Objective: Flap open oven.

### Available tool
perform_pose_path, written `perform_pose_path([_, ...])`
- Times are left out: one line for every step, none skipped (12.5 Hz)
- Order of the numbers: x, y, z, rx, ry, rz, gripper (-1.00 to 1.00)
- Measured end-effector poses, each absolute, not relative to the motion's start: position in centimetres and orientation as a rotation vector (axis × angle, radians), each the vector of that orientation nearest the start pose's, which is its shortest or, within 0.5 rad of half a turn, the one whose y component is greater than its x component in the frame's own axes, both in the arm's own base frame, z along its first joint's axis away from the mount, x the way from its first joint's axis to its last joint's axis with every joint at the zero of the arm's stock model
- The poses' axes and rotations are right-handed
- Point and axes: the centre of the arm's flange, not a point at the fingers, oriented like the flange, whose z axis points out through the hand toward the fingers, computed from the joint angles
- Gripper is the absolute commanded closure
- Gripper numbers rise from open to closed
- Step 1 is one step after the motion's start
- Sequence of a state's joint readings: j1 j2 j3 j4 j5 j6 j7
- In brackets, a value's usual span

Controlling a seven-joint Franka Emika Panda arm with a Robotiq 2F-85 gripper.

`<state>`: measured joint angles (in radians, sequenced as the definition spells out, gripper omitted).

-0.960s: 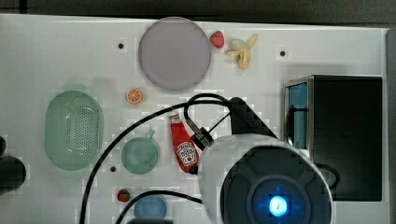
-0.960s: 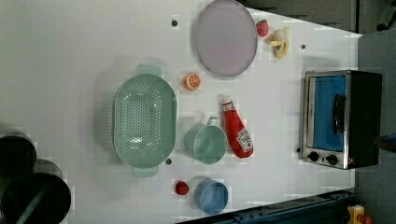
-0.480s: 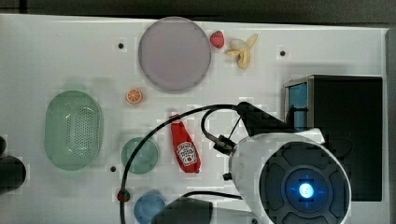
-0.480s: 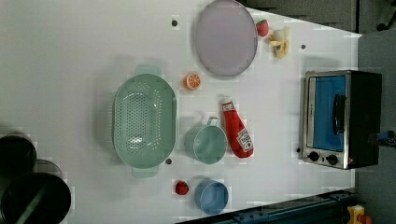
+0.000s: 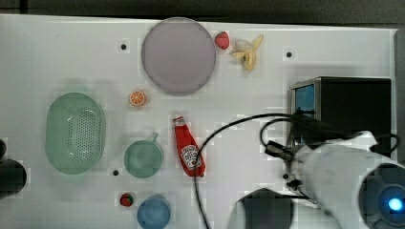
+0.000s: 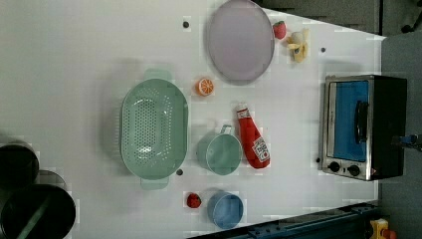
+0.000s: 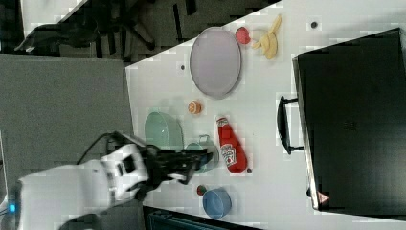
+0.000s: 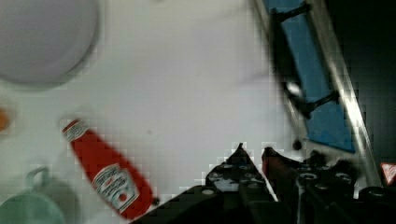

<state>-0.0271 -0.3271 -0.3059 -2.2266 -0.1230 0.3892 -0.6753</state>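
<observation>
At the left view's right edge of the white table (image 6: 74, 59) stands the oven (image 6: 366, 127), its blue-tinted glass door shut, the dark bar handle (image 6: 362, 122) lying across the glass and two black knobs (image 6: 343, 168) below it in that picture. In the top view the oven (image 5: 344, 107) sits at the top view's right, with the white robot arm (image 5: 344, 176) and its black cable just below it. In the right view the claw (image 7: 194, 163) overlaps the green cup (image 7: 207, 154), but is really high up near the oven's front; whether its fingers are apart or together I cannot tell. In the wrist view the claw (image 8: 252, 156) shows as dark tips near the oven's (image 8: 322, 98) silver frame, not touching the handle. A ketchup bottle (image 6: 253, 143) lies flat on the table between the green cup (image 6: 220, 153) and the oven. A green colander (image 6: 154, 129), a purple plate (image 6: 240, 41), an orange half (image 6: 205, 86), a banana (image 6: 298, 40), two strawberries and a blue cup (image 6: 225, 210) are spread over the table.
</observation>
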Motion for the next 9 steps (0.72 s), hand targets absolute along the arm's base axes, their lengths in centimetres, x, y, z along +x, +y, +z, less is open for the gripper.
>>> perform_pose_path([43.2,-18.5,49.1,-3.103,0.612,-0.088,0.65])
perform_pose_path([43.1,-19.9,47.8,-3.11,0.586,-0.083,0.65])
perform_pose_path([43.3,-21.1,46.6,-3.123,0.549,-0.088,0.65])
perform_pose_path([43.8,-22.0,45.4,-3.142,0.507,-0.096,0.65])
perform_pose_path([44.3,-22.5,44.0,-3.161,0.453,-0.08,0.65])
perform_pose_path([44.7,-22.8,42.5,-3.177,0.397,-0.059,0.65])
perform_pose_path([45.3,-22.9,41.2,-3.19,0.364,-0.062,0.65])
perform_pose_path([45.8,-23.1,39.9,-3.204,0.336,-0.054,0.65])
perform_pose_path([46.5,-23.3,38.9,-3.221,0.312,-0.069,0.65])
